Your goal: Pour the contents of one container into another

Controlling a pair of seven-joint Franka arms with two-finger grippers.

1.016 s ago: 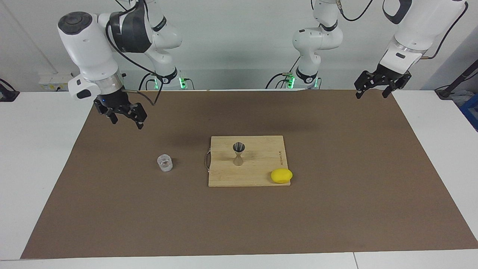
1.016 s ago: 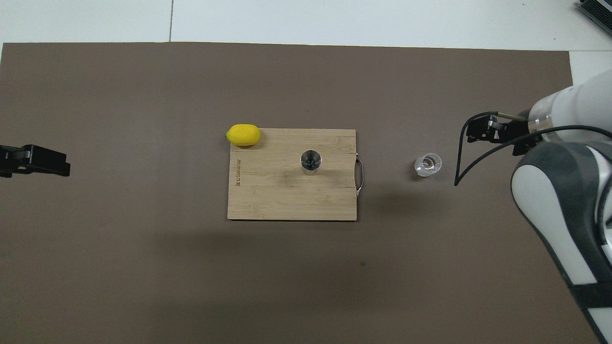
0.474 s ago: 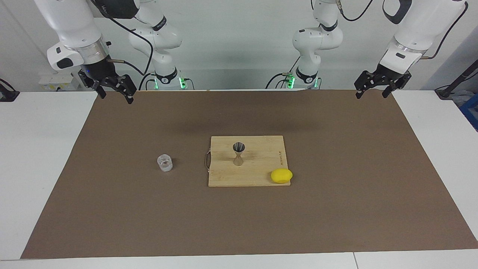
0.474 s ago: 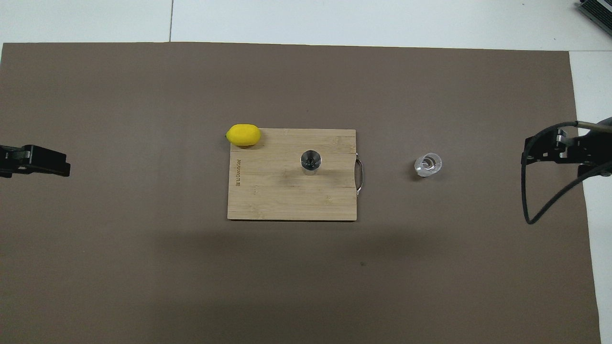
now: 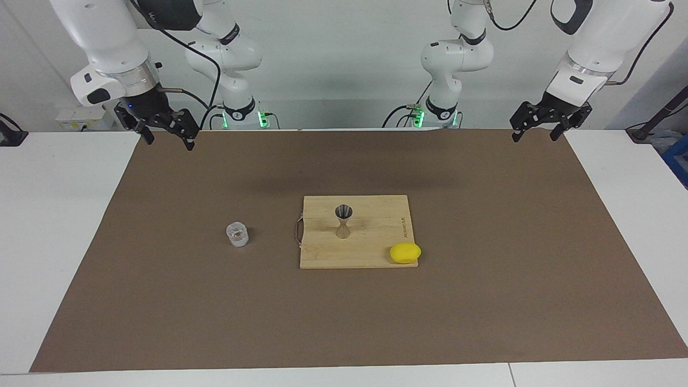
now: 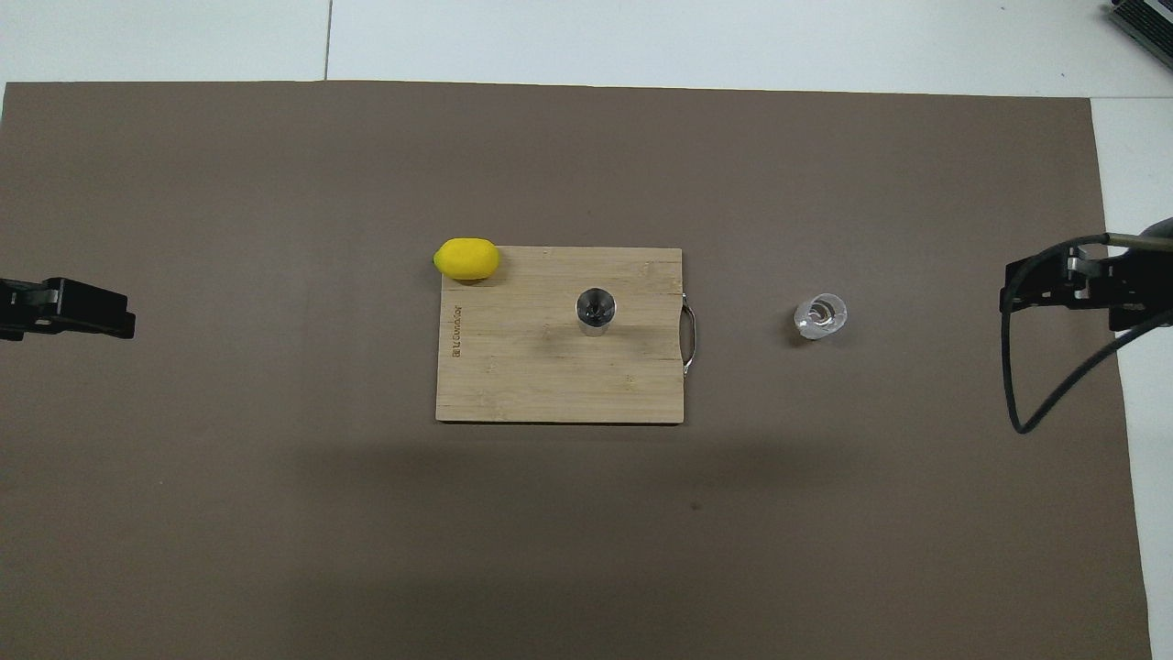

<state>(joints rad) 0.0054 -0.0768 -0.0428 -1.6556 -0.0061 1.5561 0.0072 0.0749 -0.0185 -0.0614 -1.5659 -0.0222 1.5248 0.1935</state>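
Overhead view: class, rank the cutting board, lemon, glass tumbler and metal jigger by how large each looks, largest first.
1. Cutting board, by far the largest.
2. Lemon.
3. Glass tumbler and metal jigger: seen from above, their round outlines look about alike, so I will not rank one over the other.

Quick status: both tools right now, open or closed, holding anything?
Left tool: open, holding nothing, up over the mat's edge at the left arm's end.
Right tool: open, holding nothing, up over the mat's edge at the right arm's end.
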